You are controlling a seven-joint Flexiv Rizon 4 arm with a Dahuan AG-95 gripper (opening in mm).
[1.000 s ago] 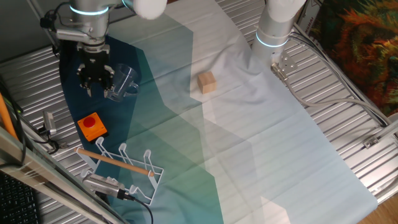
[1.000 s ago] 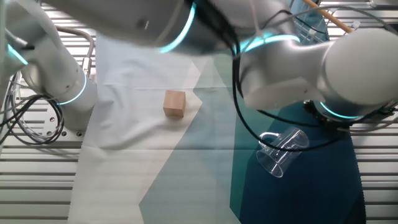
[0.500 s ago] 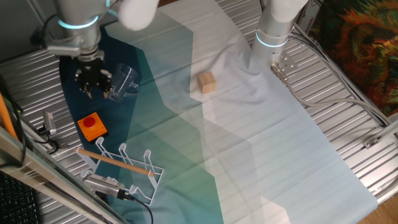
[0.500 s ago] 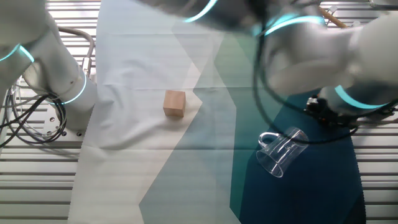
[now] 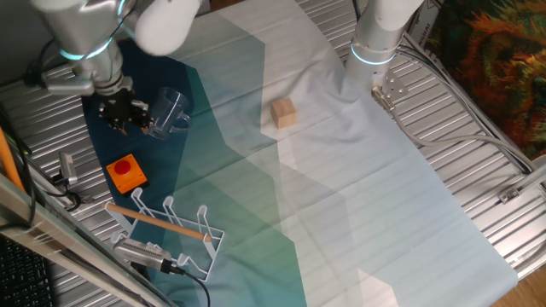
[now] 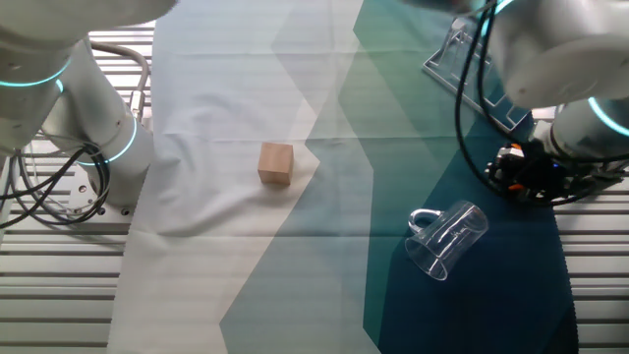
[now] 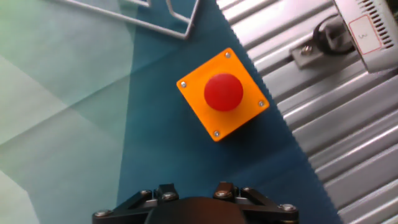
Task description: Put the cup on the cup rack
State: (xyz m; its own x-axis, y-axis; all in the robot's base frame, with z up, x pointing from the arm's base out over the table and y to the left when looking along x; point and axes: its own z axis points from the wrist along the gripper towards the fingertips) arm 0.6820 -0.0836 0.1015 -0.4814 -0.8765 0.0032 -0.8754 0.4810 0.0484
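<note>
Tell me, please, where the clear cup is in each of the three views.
One fixed view: the cup lies on its side, upper left, beside the gripper.
The other fixed view: the cup lies lower right.
Hand view: not in it.
Shared landmark: the wooden cube on the pale cloth.

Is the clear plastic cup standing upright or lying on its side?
On its side: the clear plastic cup lies on the dark blue cloth, its mouth sideways.

Orange block with a red button (image 5: 126, 173) sits on the dark teal part of the cloth (image 5: 281, 213), near its edge. Well apart from that block, a tan wooden cube (image 5: 284, 112) rests on the cloth's pale part.
</note>
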